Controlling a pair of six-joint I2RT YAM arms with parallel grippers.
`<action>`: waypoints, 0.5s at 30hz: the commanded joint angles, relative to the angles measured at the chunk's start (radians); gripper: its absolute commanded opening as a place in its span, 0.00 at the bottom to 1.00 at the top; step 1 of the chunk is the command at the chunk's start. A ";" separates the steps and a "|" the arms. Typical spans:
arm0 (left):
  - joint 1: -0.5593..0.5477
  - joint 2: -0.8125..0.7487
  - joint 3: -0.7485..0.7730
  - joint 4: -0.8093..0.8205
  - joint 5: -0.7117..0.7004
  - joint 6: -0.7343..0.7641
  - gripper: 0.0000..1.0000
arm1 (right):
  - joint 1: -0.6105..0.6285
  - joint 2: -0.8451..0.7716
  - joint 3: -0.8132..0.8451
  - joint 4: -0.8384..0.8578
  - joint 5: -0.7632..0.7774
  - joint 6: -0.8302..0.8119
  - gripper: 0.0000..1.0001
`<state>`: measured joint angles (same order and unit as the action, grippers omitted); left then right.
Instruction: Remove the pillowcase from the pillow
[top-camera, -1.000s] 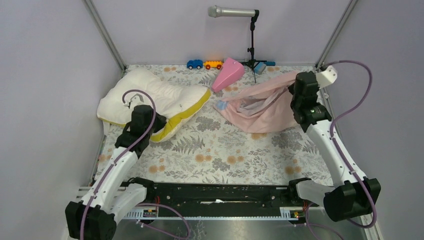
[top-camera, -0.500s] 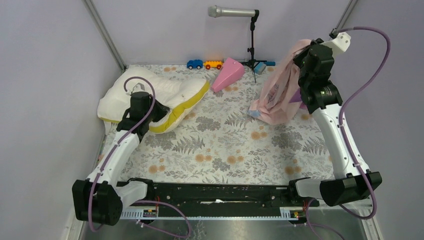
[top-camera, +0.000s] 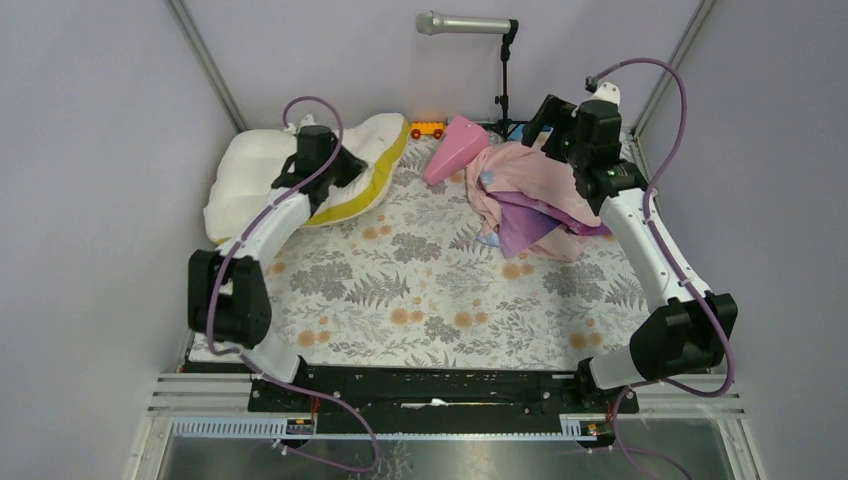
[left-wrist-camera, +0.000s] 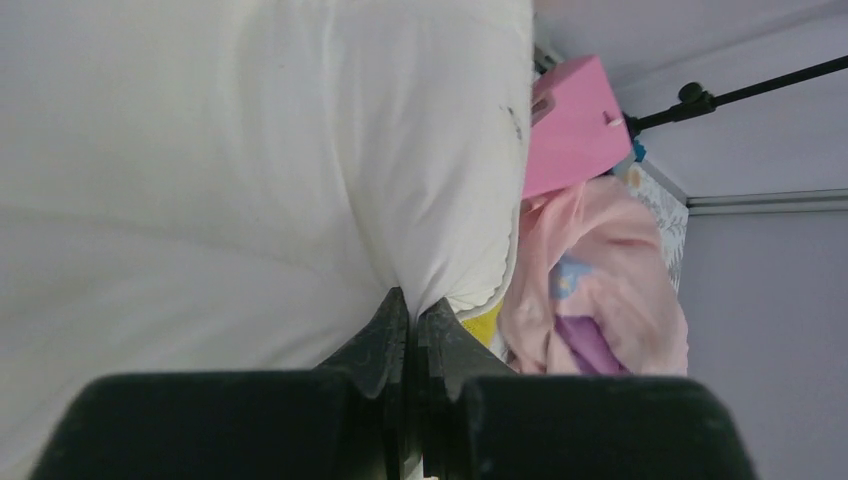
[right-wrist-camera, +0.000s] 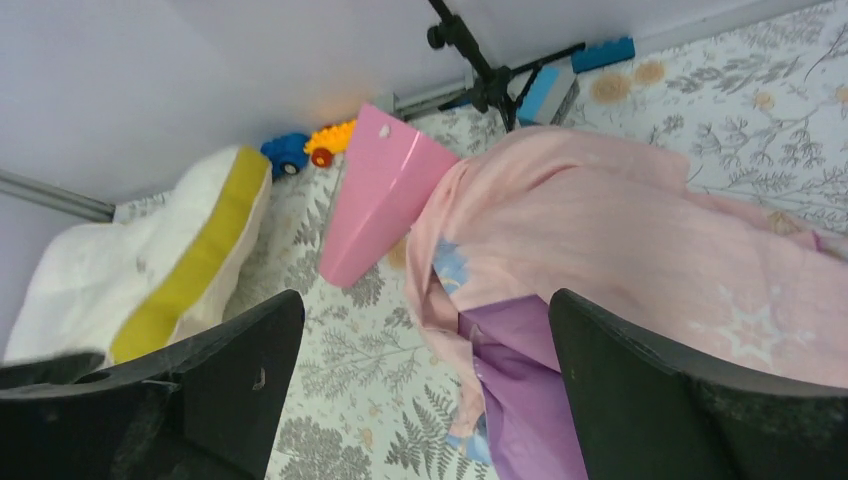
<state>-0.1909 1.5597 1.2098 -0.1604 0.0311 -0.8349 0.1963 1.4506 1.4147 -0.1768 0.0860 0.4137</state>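
Observation:
The pillow (top-camera: 255, 175), white with a yellow band, lies at the back left. My left gripper (top-camera: 345, 166) is shut on a pinch of its white cover near the yellow edge; the left wrist view shows the pillow (left-wrist-camera: 250, 150) creasing into the closed left gripper (left-wrist-camera: 412, 305). The pillowcase (top-camera: 530, 195) lies apart from it in a crumpled heap at the back right, pale pink with purple folds. My right gripper (top-camera: 542, 118) hovers open above the heap's far edge. In the right wrist view nothing sits in the right gripper (right-wrist-camera: 425, 300), and the pillowcase (right-wrist-camera: 620, 240) lies below.
A stiff pink wedge (top-camera: 455, 148) stands between pillow and pillowcase. Behind it are a microphone stand (top-camera: 503, 90), an orange toy car (top-camera: 427, 129), a blue toy car (right-wrist-camera: 285, 152) and blue bricks (right-wrist-camera: 560, 85). Walls and metal posts close in the back and both sides.
My right gripper opened and let the pillowcase fall into a heap at the back right. My left arm carried the pillow farther back, toward the rear wall.

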 joint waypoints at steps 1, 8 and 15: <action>-0.031 0.120 0.269 0.104 0.039 0.031 0.00 | -0.001 -0.069 -0.025 0.016 -0.047 -0.028 1.00; -0.084 0.177 0.438 0.082 0.072 0.173 0.76 | -0.002 -0.132 -0.117 0.051 -0.028 -0.012 1.00; -0.152 -0.070 0.178 0.103 -0.142 0.286 0.99 | -0.001 -0.236 -0.344 0.222 -0.060 -0.035 1.00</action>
<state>-0.3161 1.6566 1.4990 -0.1177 0.0101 -0.6380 0.1959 1.2732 1.1629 -0.0944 0.0582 0.4053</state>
